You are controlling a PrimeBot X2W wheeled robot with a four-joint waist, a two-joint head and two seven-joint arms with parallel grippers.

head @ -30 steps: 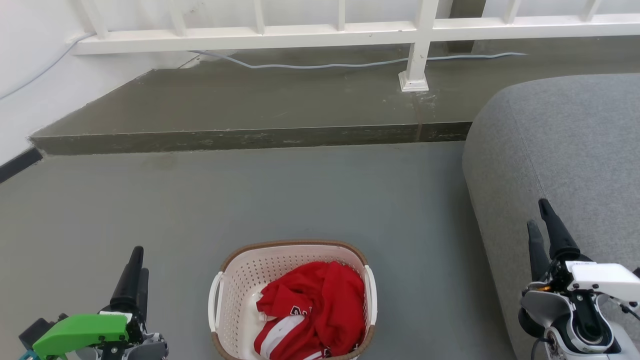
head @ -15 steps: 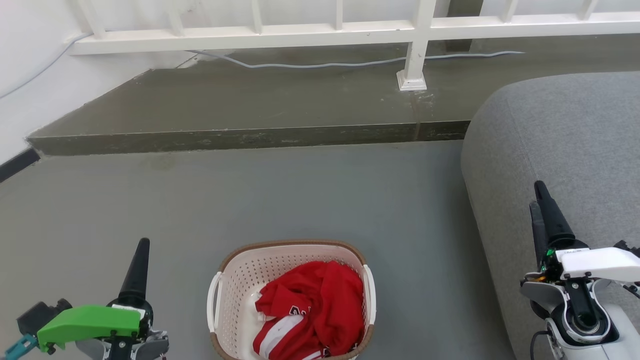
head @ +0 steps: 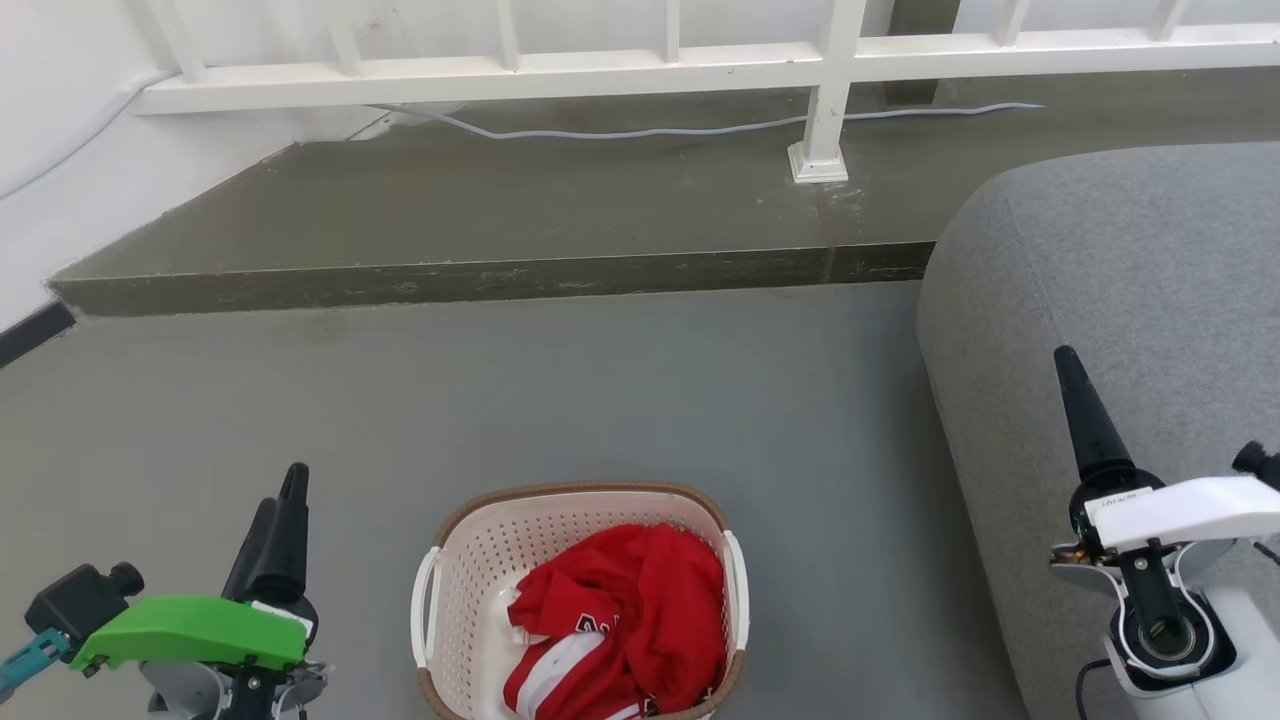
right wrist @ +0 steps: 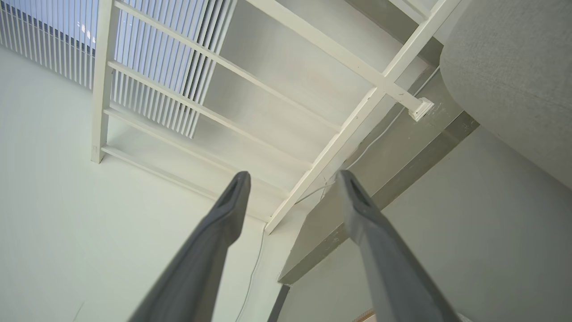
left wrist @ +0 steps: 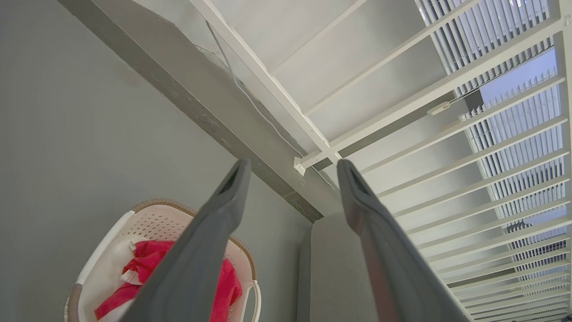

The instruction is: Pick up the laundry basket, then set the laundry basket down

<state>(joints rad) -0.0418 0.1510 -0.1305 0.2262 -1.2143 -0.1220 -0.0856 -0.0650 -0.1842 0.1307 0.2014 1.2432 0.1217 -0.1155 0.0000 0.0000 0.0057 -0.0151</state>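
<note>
Grey floor (head: 600, 380), step (head: 450, 282) and railing (head: 500, 68) beyond. The laundry basket (head: 580, 491) rests on the floor, inward of both grippers and lower, with one of its loop handles (head: 424, 605) toward each. Your left gripper (head: 283, 490), fingers spread, is nearer. The right gripper (head: 1068, 365), likewise spread, is well apart.

grey sofa (head: 1120, 260) | white railing (head: 500, 72) | cable (head: 650, 132) | raised step (head: 450, 210) | red garment (head: 640, 610)

Green-covered left hand (head: 281, 486), white-covered right hand (head: 1070, 370)
</note>
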